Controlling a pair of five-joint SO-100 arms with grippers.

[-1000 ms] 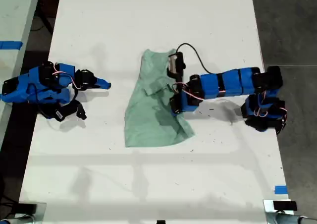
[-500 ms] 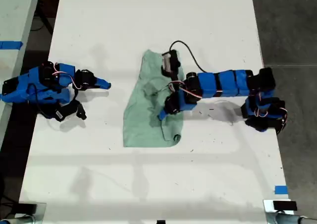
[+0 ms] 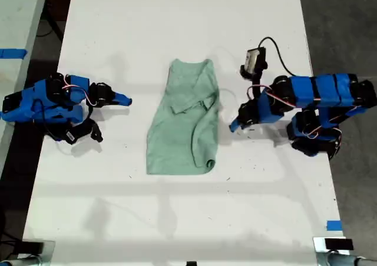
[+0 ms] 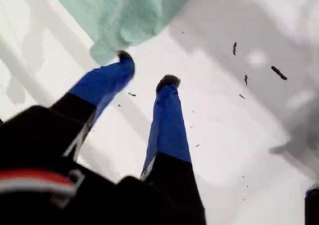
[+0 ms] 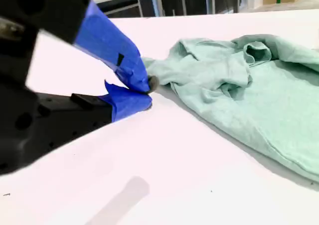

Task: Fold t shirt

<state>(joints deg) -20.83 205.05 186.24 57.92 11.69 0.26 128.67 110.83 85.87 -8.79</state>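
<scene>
Mint-green cloth, the t shirt [image 3: 184, 125] lies flat near the middle of the white table [image 3: 177, 25], already narrowed into a long strip: one side is turned over onto the body, and a rounded fold shows at the hem corner on the side toward my first gripper [image 3: 235, 125].

My first gripper hangs just beside the t shirt's folded edge, clear of the cloth. In the first wrist view its jaws stand apart with only bare table between them, the hem corner just past one tip. My second gripper [image 3: 125, 100] sits well away from the t shirt on the other side. In the second wrist view its tips are nearly touching, with only a sliver between them, and nothing is pinched there.

I judge one lengthwise fold done and the other long side waiting. The next move calls for my second gripper to open, cross the bare table to the near sleeve and edge, pinch a single layer and carry it over.

Around the t shirt the table is open on all sides, and its edges lie well beyond the cloth.
</scene>
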